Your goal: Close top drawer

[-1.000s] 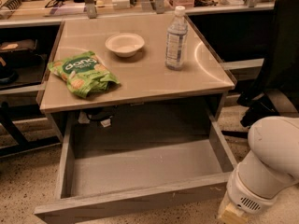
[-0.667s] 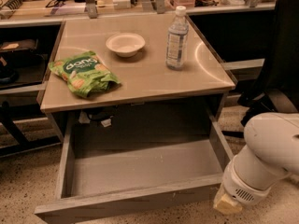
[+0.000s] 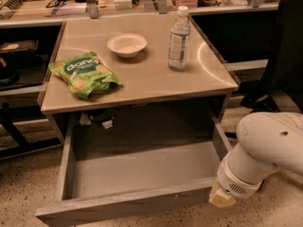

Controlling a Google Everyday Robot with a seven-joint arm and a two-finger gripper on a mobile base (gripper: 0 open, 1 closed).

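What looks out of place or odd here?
The top drawer stands wide open below the tabletop, its floor bare. A small pale tag dangles under the tabletop at the back left. The hand sits by the drawer's front right corner. Nothing is spilled.

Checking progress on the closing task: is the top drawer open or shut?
Open: the top drawer is pulled far out, bare floor exposed. The gripper sits at its front corner.
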